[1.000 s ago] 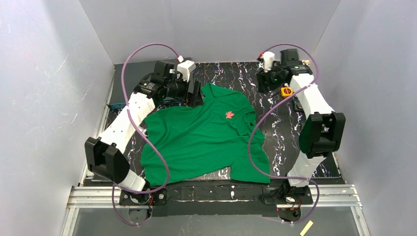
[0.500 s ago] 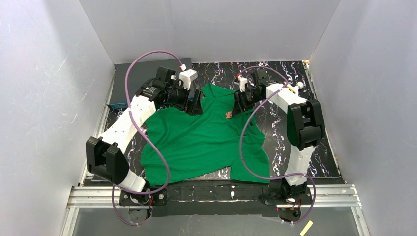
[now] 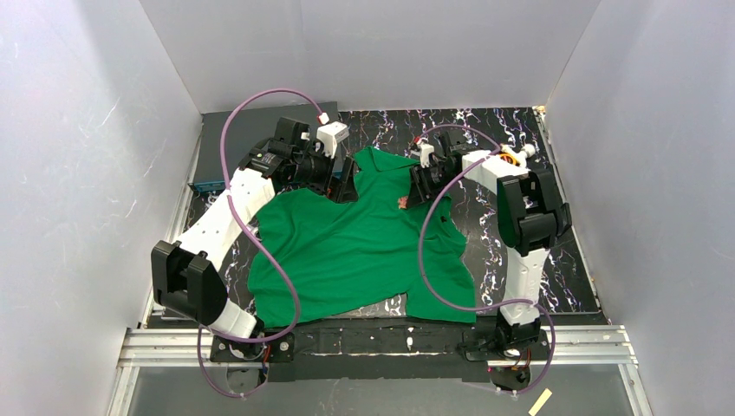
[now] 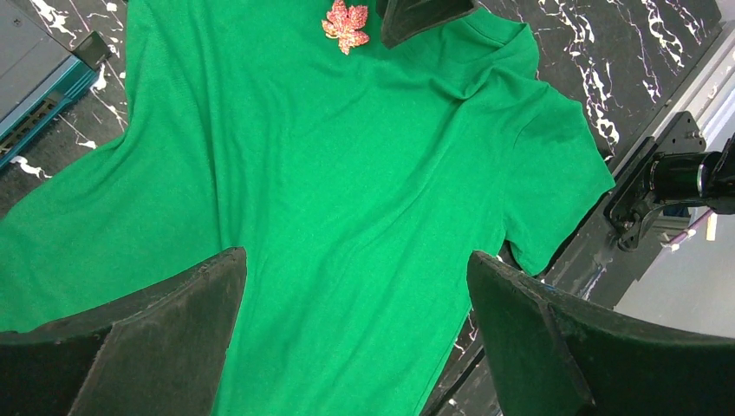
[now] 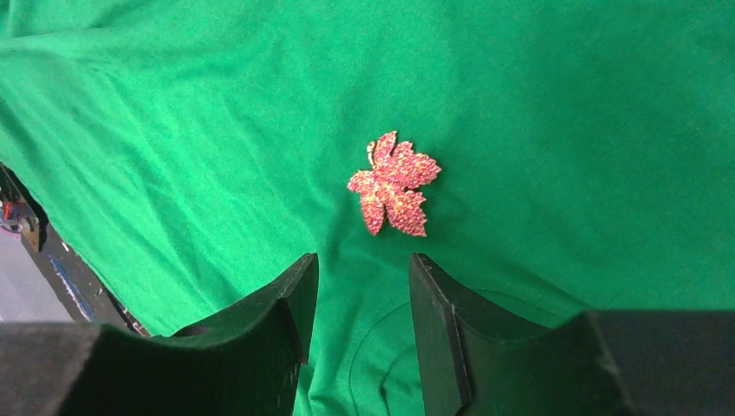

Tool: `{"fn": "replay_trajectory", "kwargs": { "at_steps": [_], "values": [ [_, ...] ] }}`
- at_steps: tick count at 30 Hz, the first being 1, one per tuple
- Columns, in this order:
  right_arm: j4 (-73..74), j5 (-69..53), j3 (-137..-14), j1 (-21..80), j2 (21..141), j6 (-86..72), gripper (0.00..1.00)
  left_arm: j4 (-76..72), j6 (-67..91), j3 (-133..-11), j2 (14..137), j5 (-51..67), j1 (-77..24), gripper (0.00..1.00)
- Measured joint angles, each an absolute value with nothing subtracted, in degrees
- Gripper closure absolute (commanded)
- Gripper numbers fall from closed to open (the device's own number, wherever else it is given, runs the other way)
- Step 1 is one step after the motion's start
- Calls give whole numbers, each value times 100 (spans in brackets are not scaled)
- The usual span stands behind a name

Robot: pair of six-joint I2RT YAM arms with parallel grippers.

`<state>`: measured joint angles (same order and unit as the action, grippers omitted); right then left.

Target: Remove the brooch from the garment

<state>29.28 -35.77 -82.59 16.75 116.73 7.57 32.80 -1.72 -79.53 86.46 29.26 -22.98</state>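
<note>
The garment (image 3: 355, 247), a bright green polo shirt, lies spread flat on the black marbled table. The brooch (image 3: 402, 203), a tiny red-orange maple leaf, is pinned on its chest near the collar. My right gripper (image 3: 414, 194) hovers right beside it. In the right wrist view the brooch (image 5: 394, 184) lies just beyond the tips of the right gripper (image 5: 362, 263), which is open to a narrow gap with only fabric beneath. My left gripper (image 3: 345, 184) hangs over the shirt's left shoulder. Its wrist view shows the left gripper (image 4: 355, 260) wide open above plain fabric, the brooch (image 4: 346, 25) far ahead.
A grey-blue flat box (image 3: 211, 184) sits off the shirt's left sleeve at the back left. A small orange object (image 3: 512, 155) peeks out behind the right forearm. White walls close in three sides. An aluminium rail (image 3: 381, 340) runs along the near edge.
My right arm swung from the back right corner over to the shirt's chest, ending beside the brooch, and its jaws narrowed. The left arm shifted only slightly.
</note>
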Motion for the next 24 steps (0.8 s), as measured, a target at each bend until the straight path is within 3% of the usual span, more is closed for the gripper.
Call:
{"fn": "replay_trajectory", "kwargs": {
  "at_steps": [10,19,24],
  "values": [
    [2827,-3614,-8344,1675,11904,582,45,3186,-152,-7953,8646,2926,-2300,2],
    [2766,-3734,-8394,1675,11974,357,62,3151,-196,-7955,8646,2921,-2305,2],
    [2646,-3905,-8394,1675,11974,167,60,3129,-196,-7955,8646,2923,-2333,2]
  ]
}}
